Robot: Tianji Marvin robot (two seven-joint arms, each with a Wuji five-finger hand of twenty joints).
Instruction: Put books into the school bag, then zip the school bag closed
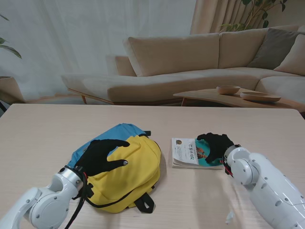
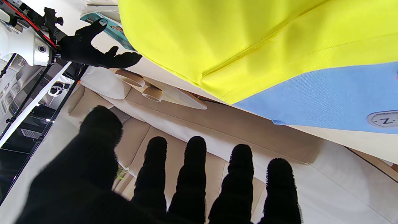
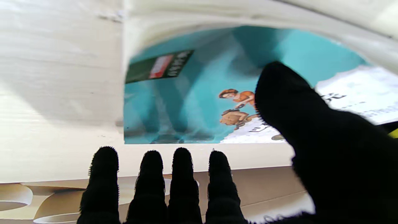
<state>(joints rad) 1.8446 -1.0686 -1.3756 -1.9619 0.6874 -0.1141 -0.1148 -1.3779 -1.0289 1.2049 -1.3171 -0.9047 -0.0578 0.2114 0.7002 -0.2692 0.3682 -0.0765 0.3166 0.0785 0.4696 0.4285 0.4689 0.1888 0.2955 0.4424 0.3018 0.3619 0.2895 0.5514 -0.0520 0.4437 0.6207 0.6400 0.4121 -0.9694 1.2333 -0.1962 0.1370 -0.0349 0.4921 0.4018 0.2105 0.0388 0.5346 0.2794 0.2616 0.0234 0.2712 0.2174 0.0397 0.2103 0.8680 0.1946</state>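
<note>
Step in hand, by the look of it: getting hold of the book (image 1: 192,153) before packing.

Book flat on the table (image 1: 43,129), right of centre, just beside the bag (image 1: 125,164) with a narrow gap between. Bag lying flat near the middle of the table, yellow front panel up, blue part toward the far edge; no open mouth visible, zip state impossible to tell.

Right hand (image 1: 215,146) over the book's right part, fingers (image 3: 183,183) straight and spread, thumb apart; nothing gripped, contact with the cover uncertain. Left hand (image 1: 101,156) spread above the bag's left side, fingers (image 2: 192,177) apart, holding nothing; touching the fabric or hovering, unclear.

To do it well:
- Slide the book toward the near or right table edge, or lift one edge with the thumb, since a thin flat book gives little to pinch.
- Pin the bag with the left hand so it stays put.
- Find and open the zip first if shut.
- Avoid creasing the cover.
</note>
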